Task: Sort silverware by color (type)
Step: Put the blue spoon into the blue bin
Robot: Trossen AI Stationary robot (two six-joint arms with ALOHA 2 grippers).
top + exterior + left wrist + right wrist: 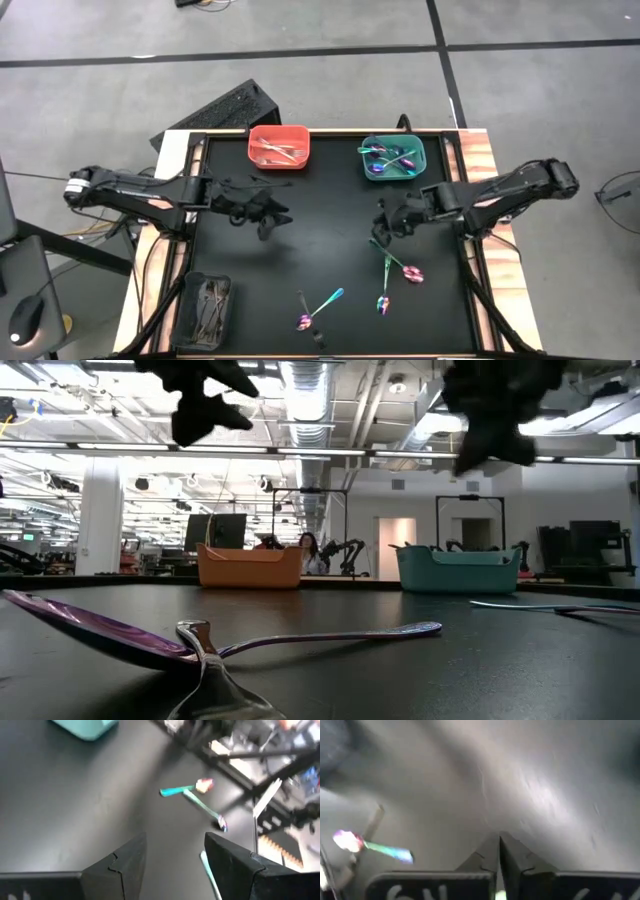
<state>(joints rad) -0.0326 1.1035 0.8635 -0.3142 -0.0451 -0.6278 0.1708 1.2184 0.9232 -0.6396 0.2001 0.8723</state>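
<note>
From above, the right gripper [383,226] hangs over the mat's right half with a teal-handled piece lying below it, so I judge a reach toward the spoons is in hand; the left gripper [268,222] waits mid-mat. More iridescent spoons [318,308] lie near the front edge, and the red bin [279,146] holds silver forks. At table height, a purple spoon [100,628] lies close, both bins well behind, open mat between. The left wrist view shows its fingers [120,865] spread, empty, teal-handled spoons [192,795] ahead. The right wrist view shows fingers [485,857] pressed together; they pinch nothing. Next calls for lowering the right gripper to the spoons.
</note>
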